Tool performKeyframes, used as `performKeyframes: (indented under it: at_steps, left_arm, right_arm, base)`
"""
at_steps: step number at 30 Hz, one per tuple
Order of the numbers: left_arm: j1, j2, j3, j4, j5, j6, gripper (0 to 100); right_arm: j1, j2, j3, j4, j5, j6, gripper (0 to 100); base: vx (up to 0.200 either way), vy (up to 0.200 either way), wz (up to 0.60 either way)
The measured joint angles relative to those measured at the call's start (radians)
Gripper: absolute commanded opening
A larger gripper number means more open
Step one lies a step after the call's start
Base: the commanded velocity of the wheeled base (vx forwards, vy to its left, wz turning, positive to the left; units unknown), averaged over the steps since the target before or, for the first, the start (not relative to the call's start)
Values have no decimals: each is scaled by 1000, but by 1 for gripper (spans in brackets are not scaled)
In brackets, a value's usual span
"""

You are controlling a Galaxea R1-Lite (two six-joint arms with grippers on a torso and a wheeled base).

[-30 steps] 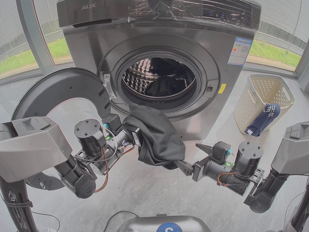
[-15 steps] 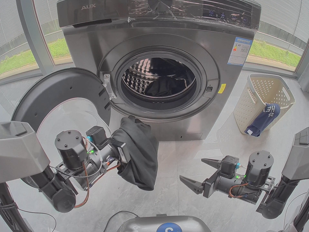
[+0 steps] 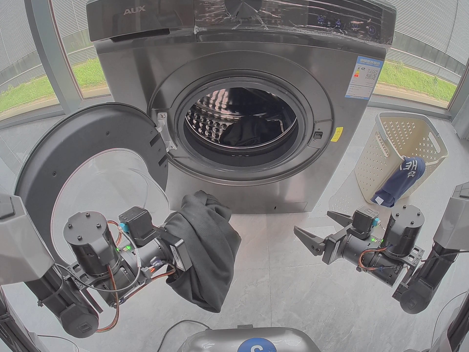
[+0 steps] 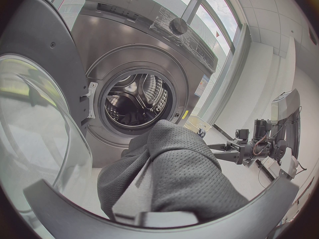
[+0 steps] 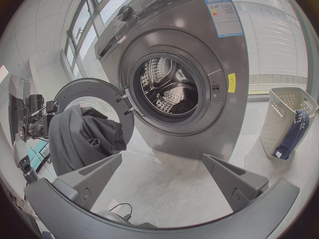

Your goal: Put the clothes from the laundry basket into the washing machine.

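Clothes (image 3: 207, 250) number three: left tool (image 3: 191, 259), inside drum (image 3: 207, 119), over basket (image 3: 386, 145).

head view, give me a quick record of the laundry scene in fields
left jaws: shut on dark garment, in front of the washing machine, below its opening
right jaws: open, empty
door: swung open
drum: black clothes inside
basket: on floor right of machine, blue garment draped over its rim

Grey tiled floor (image 3: 303, 289); tall windows (image 3: 29, 50), grass (image 3: 29, 96) outside, daylight.
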Motion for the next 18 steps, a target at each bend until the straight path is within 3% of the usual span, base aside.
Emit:
performKeyframes:
  at_steps: [6, 18]
  left_arm:
    - [-2, -1, 15, 0, -2, 3, 0]
    - [-3, -3, 29, 1, -4, 4, 0]
  right_arm:
    - [-1, -1, 8, 0, 0, 0, 100]
    - [6, -6, 14, 0, -1, 0, 100]
  base:
    - [0, 0, 0]
    - [200, 0, 0]
